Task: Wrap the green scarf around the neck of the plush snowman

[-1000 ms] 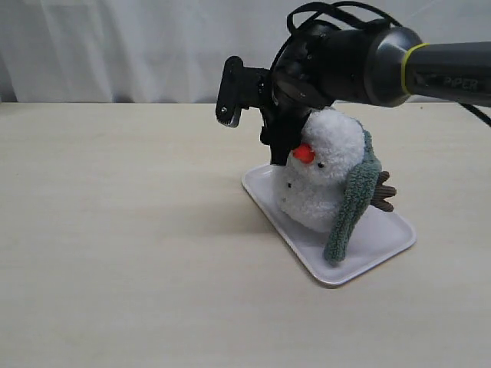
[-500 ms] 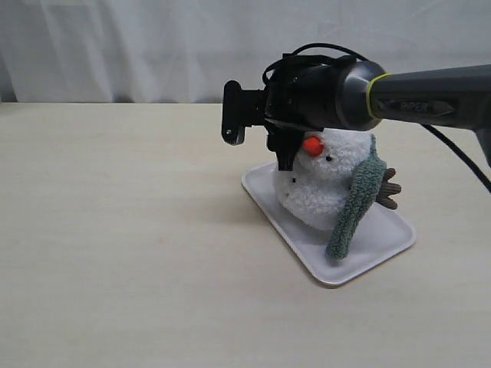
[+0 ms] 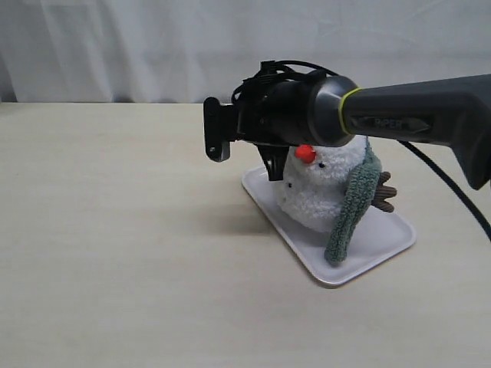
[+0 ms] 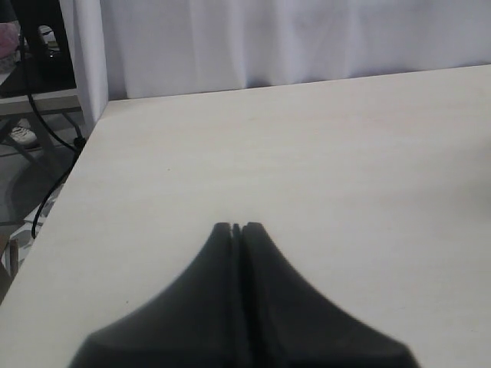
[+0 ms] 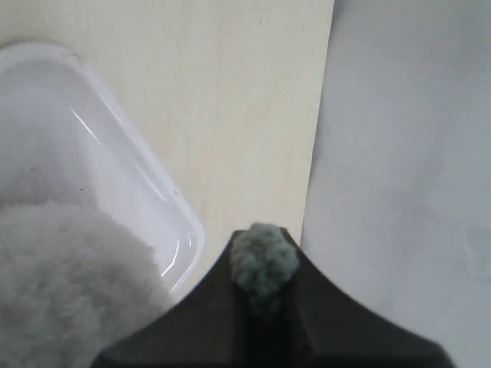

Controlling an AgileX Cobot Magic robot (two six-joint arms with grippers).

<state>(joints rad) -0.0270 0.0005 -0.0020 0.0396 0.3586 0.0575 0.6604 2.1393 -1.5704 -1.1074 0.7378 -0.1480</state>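
Observation:
The plush snowman (image 3: 316, 198) stands on a white tray (image 3: 383, 244), its orange nose (image 3: 305, 153) pointing left. The green scarf (image 3: 351, 208) hangs down its right side from behind the head to the tray. My right arm reaches across in front of the top of the head. My right gripper (image 3: 273, 162) sits just left of the face, shut on the scarf's other end (image 5: 265, 261). The white plush (image 5: 69, 291) and tray rim (image 5: 180, 203) lie beside these fingers. The neck crease is not clearly visible. My left gripper (image 4: 236, 228) is shut and empty over bare table, away from the snowman.
The light wooden table (image 3: 115, 253) stretches left and in front of the tray. A white curtain (image 3: 115, 46) hangs along the back edge. In the left wrist view the table's edge (image 4: 73, 176) shows, with cables and floor beyond it.
My right gripper has closed on the scarf end to the left of the face. The hanging scarf part has stayed on the right side.

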